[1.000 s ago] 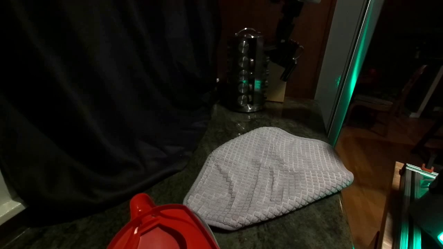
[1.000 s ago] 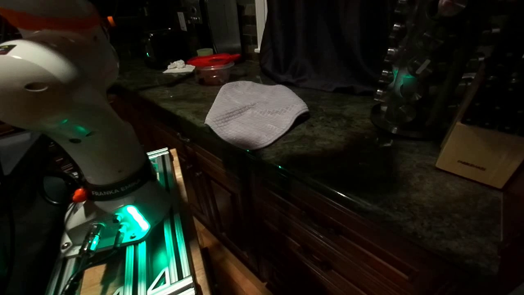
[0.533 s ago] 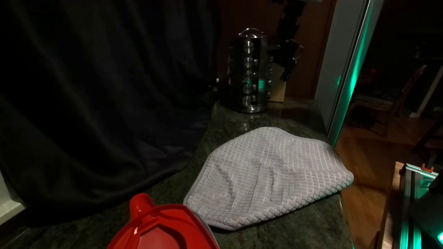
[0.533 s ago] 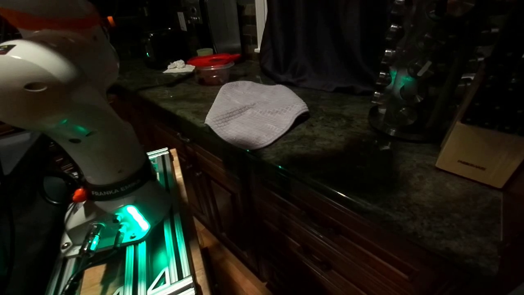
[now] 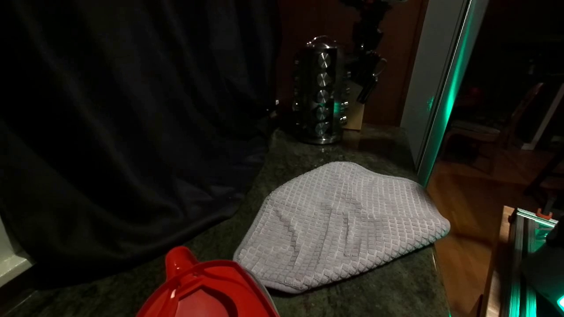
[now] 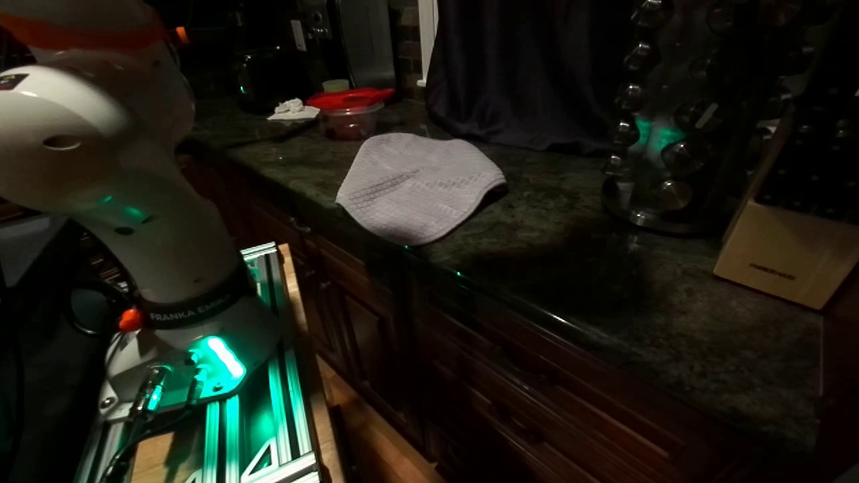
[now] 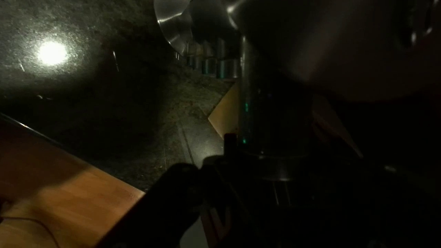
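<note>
The tall, round silver metal spice rack (image 5: 323,96) has slid slightly to the right in an exterior view compared to a second ago, and it's spun a bit too, so its shiny round caps (image 5: 324,79) line up differently now.

Going left to right in that same view: there's a big black draped cloth (image 5: 145,132) hanging down, then a red plastic lid (image 5: 211,286), cut off by the bottom edge. Next is the rack, upright toward the back of the dark green, mottled stone surface (image 5: 379,286). Nearer the camera there's a pale grey towel with a woven grid texture (image 5: 339,220), spread out and wrinkled, same spot as before. Rack and towel aren't touching.

Just right of the rack you get the black hand (image 5: 366,39), up high and close in, with a pale wooden knife block (image 5: 355,115) lower down, partly hidden. Can't tell if the jaws are apart, together or clamped on something, way too dark. The wrist view has a dark, glossy cylinder (image 7: 274,103) right by the hand, but gripped or merely near, can't say. Far right, a wooden stand with metal rails (image 5: 524,268) is lit green.
</note>
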